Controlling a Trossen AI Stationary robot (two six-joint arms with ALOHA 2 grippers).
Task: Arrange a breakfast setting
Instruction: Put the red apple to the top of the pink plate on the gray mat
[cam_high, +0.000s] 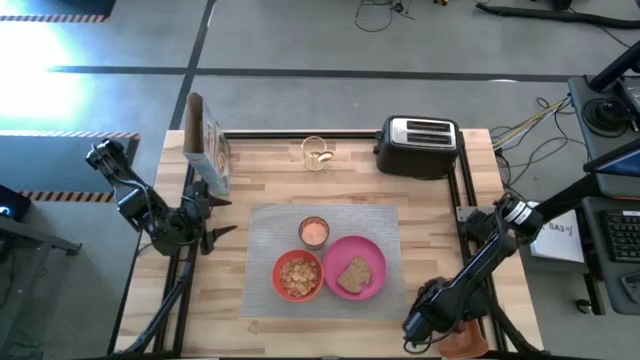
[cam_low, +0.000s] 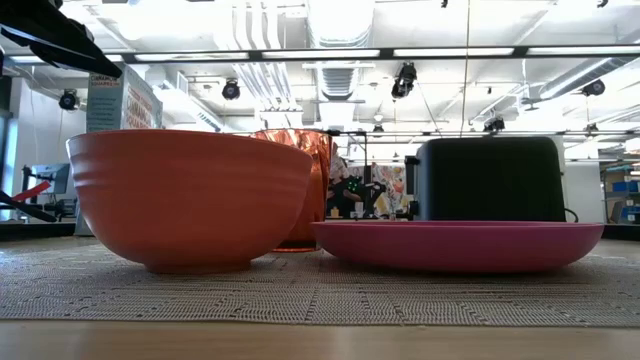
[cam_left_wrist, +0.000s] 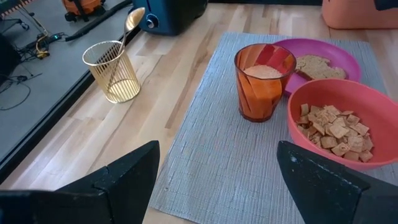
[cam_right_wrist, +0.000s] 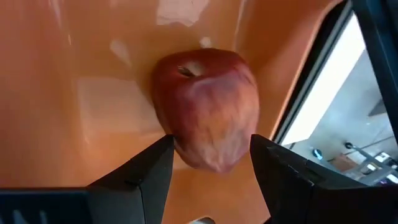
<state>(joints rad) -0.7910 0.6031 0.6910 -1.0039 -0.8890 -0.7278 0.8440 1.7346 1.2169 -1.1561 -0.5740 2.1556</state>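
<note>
The grey mat (cam_high: 325, 215) lies mid-table. On it stand the pink plate (cam_high: 375, 250) with the toast slice (cam_high: 353, 275), the red-orange bowl (cam_high: 299, 276) of cereal and the orange-tinted cup (cam_high: 314, 231) of orange drink. The gold spoon (cam_left_wrist: 132, 18) stands in a gold wire holder (cam_high: 317, 152) at the far edge. My right gripper (cam_high: 420, 322) is down in the orange tray (cam_right_wrist: 93, 93) at the table's near right corner, part open at the red apple (cam_right_wrist: 208, 106). My left gripper (cam_left_wrist: 217, 152) is open and empty at the table's left edge (cam_high: 215, 220). My right gripper does not hold the red apple yet; its two fingers are just short of it. The fingers come from above, pointing down into the tray. The apple's stem end (cam_right_wrist: 186, 70) faces up. I cannot tell whether the apple is off the tray floor.
The black-and-chrome toaster (cam_high: 418, 145) stands at the far right. A cereal box (cam_high: 205, 150) stands at the far left corner. The tray's walls (cam_right_wrist: 261, 37) rise close around the apple. Bare wood lies left and right of the mat.
</note>
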